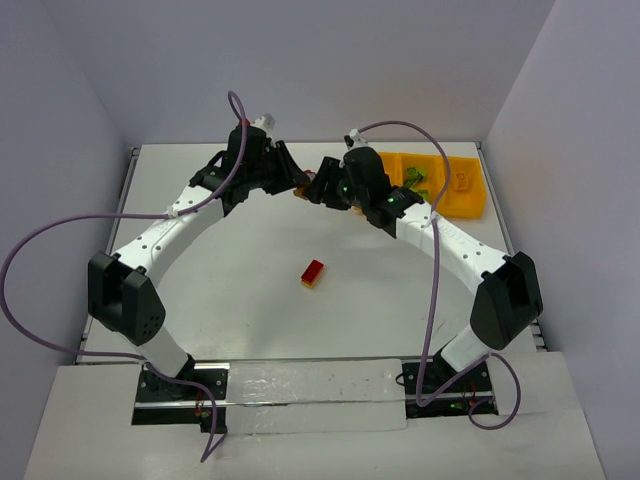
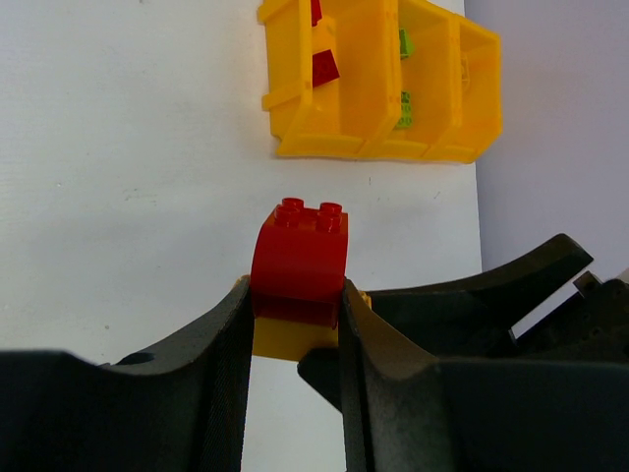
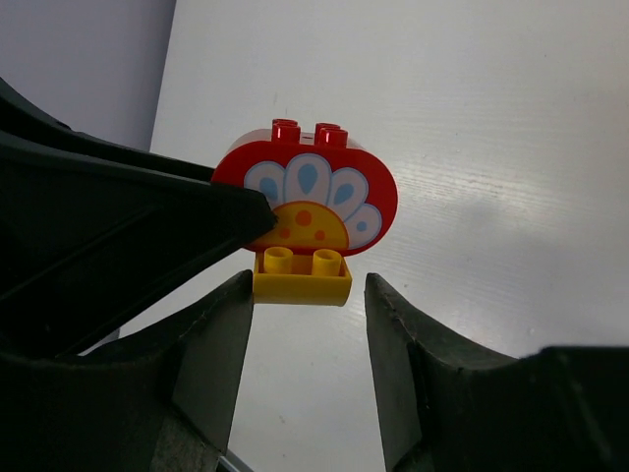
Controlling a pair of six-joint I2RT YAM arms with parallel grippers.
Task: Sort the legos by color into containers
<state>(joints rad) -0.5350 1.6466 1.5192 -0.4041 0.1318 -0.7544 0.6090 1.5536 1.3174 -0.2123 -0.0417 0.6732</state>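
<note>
Red brick [image 2: 298,258] pinched in my left hand [image 2: 295,297], my right hand [image 3: 307,313] gapes around the yellow brick [image 3: 302,280] stuck to it, seemingly untouched, to split them.

A rounded red brick [image 3: 307,197] bears on its face a fan of white petals, each with a pale blue drop, over an orange half-disc dotted red and orange. The small brick [image 3: 302,278] joined to it is plain yellow. The left pincer [image 2: 295,295] and the right pincer [image 3: 308,285] both have black fingers. The tray [image 2: 354,128] at the far right is orange-yellow; its left compartment shows dark red bricks [image 2: 322,67] and its middle one lime green bricks [image 2: 404,44]. Nearer, a red-and-yellow pair [image 1: 313,273] lies on the white bench [image 1: 250,250]. The arms [image 1: 165,230] are white with black joints, and their cables [image 1: 60,240] are purple.
</note>
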